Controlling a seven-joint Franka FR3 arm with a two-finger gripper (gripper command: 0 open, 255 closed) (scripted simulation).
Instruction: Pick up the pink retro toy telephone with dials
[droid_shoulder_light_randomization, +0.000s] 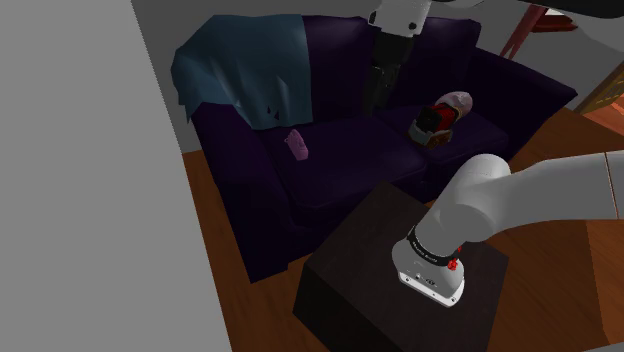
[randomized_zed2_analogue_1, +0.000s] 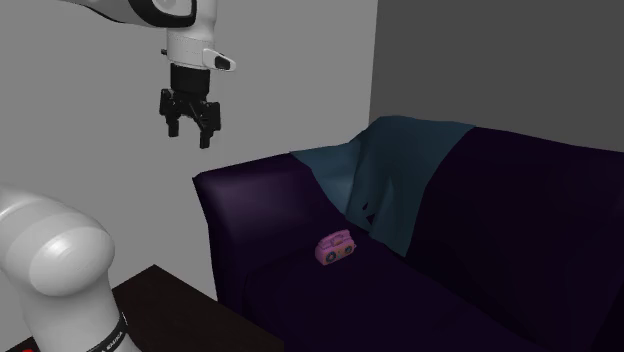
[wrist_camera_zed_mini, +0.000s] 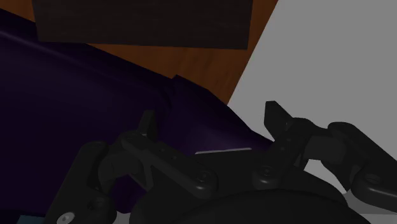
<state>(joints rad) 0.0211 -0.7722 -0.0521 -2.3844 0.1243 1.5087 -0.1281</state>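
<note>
The pink toy telephone (droid_shoulder_light_randomization: 297, 143) lies on the dark purple sofa's seat (droid_shoulder_light_randomization: 345, 165), near the hanging edge of a blue blanket (droid_shoulder_light_randomization: 245, 65). In the second exterior view the telephone (randomized_zed2_analogue_1: 336, 247) sits on the cushion just below the blanket (randomized_zed2_analogue_1: 400, 175). My black gripper (randomized_zed2_analogue_1: 190, 127) hangs high in the air, well above the sofa's armrest and far from the telephone, fingers apart and empty. It also appears over the seat in the shoulder view, gripper (droid_shoulder_light_randomization: 376, 100). In the wrist view the gripper (wrist_camera_zed_mini: 213, 121) is open over the purple upholstery.
A red, white and black toy (droid_shoulder_light_randomization: 440, 115) rests on the sofa's other cushion. My dark stand (droid_shoulder_light_randomization: 370, 270) is in front of the sofa on a wooden floor (droid_shoulder_light_randomization: 215, 200). A grey wall (droid_shoulder_light_randomization: 80, 180) borders the sofa's left end.
</note>
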